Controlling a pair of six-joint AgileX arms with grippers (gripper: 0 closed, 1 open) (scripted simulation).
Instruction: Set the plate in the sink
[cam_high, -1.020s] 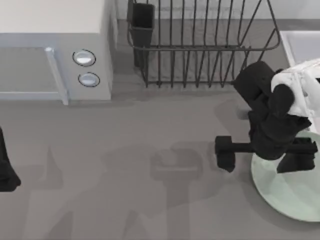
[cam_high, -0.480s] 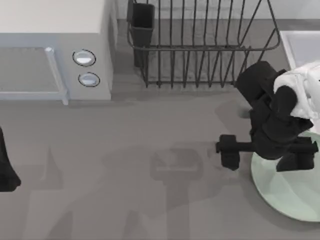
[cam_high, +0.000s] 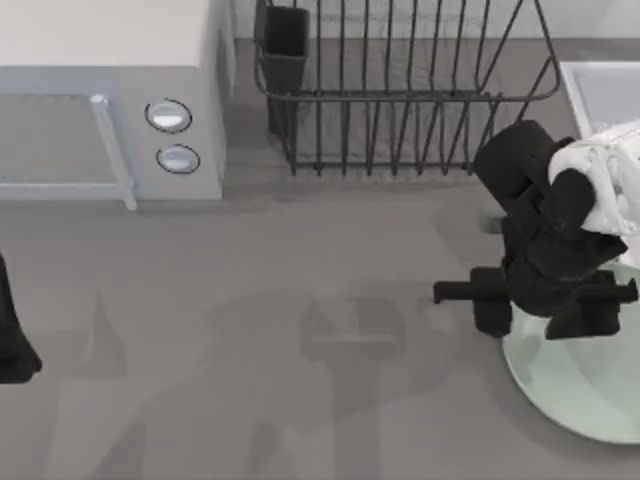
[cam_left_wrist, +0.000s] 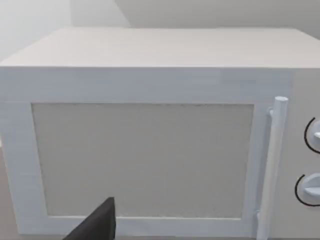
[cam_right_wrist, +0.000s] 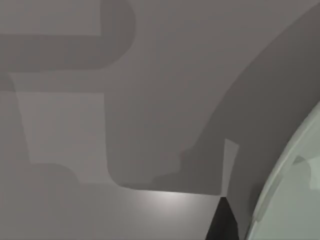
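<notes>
The plate (cam_high: 585, 385) lies flat on the counter (cam_high: 300, 400) at the top view's lower right. The right gripper (cam_high: 545, 310) hovers over its left rim, jaws apart. The sink (cam_high: 590, 90) sits upper right. The left arm (cam_high: 12, 340) is parked at the left edge.

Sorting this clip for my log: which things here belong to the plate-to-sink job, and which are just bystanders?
In the job:
round pale mint-green plate, table's right edge
light grey-white rectangular sink, behind it
right gripper, over the plate's left rim

Just there:
black wire dish rack
white microwave
left gripper, parked left
</notes>
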